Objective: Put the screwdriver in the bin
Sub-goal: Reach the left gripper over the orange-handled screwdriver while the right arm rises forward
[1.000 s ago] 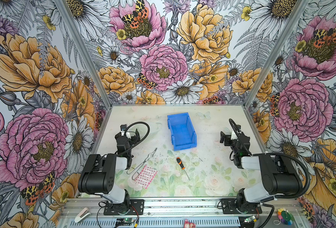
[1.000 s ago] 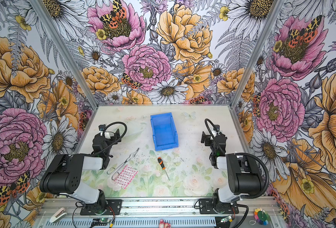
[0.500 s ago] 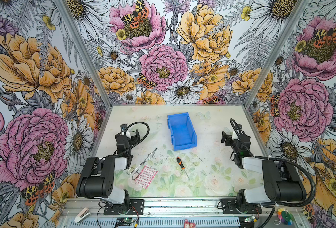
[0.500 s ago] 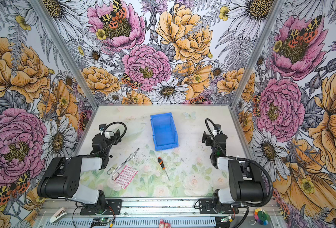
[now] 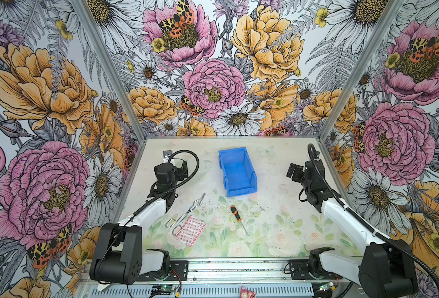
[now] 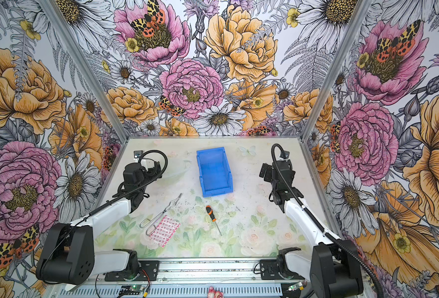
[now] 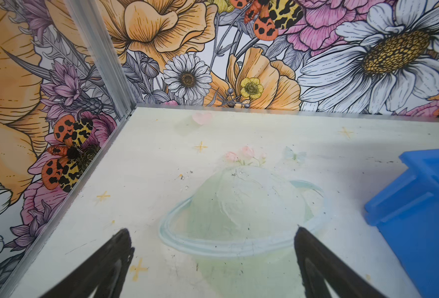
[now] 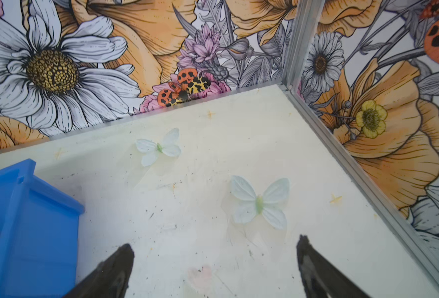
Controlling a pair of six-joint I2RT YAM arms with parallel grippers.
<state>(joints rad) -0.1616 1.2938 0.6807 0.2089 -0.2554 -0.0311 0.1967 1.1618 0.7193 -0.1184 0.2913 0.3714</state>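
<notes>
Both arms have unfolded since a second ago: their elbows have sunk lower and the wrists have pushed out over the table, the right arm reaching furthest. Nothing on the table has shifted.

The left gripper (image 7: 212,230) hangs with its jaws spread wide and nothing between them, only bare tabletop below. The right gripper (image 8: 215,241) is the same, wide and empty.

The bin (image 5: 240,190) stands between the two grippers, off the left one's right side and the right one's left. It looks empty. The screwdriver (image 5: 236,214) lies flat behind both grippers, back towards the arm bases and just short of the bin's low front lip. It is roughly midway between the arms and apart from everything.

The wire tongs (image 5: 187,212) and a pink patterned packet (image 5: 190,230) lie behind the left gripper.

To my eye this is only the opening reach. Neither gripper is over the screwdriver, so one must swing back and inward before any grasp.
</notes>
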